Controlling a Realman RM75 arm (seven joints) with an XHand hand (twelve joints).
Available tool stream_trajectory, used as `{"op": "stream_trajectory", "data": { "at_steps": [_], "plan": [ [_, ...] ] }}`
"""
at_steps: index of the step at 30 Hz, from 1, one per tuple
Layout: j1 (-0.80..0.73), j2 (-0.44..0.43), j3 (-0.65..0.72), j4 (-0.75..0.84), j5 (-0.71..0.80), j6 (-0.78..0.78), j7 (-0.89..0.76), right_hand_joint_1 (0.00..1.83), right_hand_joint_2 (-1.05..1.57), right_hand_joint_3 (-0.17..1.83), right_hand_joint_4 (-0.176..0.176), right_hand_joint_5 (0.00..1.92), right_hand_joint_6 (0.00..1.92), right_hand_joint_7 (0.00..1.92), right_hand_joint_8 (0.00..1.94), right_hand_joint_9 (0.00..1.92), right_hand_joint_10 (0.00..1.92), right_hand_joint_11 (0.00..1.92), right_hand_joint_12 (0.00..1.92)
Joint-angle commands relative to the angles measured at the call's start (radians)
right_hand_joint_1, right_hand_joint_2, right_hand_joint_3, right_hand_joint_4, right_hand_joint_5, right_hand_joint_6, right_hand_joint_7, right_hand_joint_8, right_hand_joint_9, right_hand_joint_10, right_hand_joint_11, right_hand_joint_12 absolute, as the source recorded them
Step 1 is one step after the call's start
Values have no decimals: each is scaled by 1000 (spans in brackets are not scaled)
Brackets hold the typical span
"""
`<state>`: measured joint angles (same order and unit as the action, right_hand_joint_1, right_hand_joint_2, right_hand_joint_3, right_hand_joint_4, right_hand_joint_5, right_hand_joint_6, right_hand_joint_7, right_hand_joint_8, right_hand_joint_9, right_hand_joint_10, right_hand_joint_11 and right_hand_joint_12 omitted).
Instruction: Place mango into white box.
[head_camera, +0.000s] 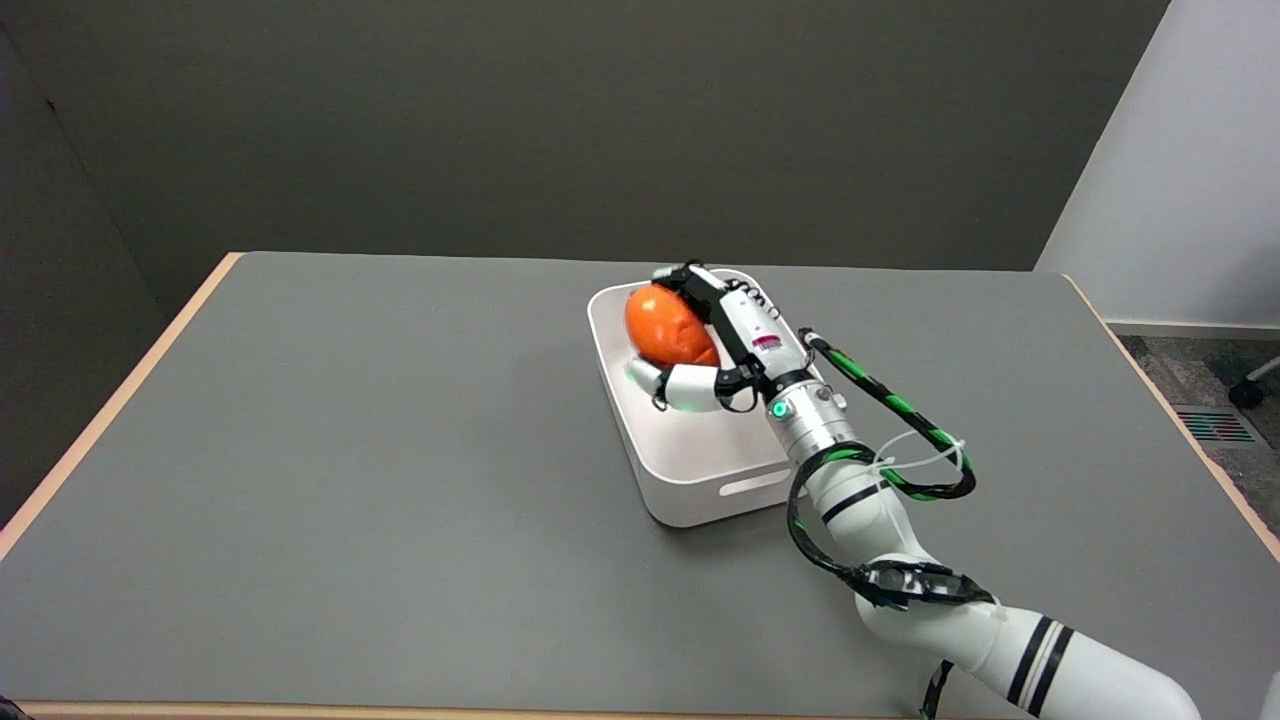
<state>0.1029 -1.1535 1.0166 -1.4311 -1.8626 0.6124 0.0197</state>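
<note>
The orange mango (665, 325) hangs over the far left part of the white box (700, 480), hiding part of the far rim. My right hand (720, 340) grips it: the fingers curl round its far and right side, and the thumb (685, 388) lies just under it. The hand reaches in from the lower right, above the box's inside. The box stands at the middle of the grey table (350, 450), with a slot handle in its near wall.
A green-and-black cable (900, 420) loops off my right wrist over the table to the right of the box. The table's wooden edges (110, 400) run along left and right. Carpet floor (1220, 400) shows at the far right.
</note>
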Motion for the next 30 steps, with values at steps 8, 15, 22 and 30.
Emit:
{"op": "stream_trajectory", "data": {
  "at_steps": [8, 15, 22, 30],
  "plan": [
    [-79, 53, 86, -370, -77, -74, -206, 717, 631, 907, -72, 185, 412, 314, 575, 269, 1018, 390, 1855],
    [-80, 53, 102, -327, -30, -66, -206, 678, 620, 895, -67, 170, 391, 280, 503, 213, 950, 457, 1786],
    [-92, 54, 205, -310, -30, -73, -206, 652, 625, 883, -64, 161, 373, 266, 476, 199, 933, 467, 1767],
    [-108, 52, 455, -209, 164, -70, -194, 606, 627, 951, -73, 83, 346, 129, 437, 117, 767, 234, 1695]
  ]
}}
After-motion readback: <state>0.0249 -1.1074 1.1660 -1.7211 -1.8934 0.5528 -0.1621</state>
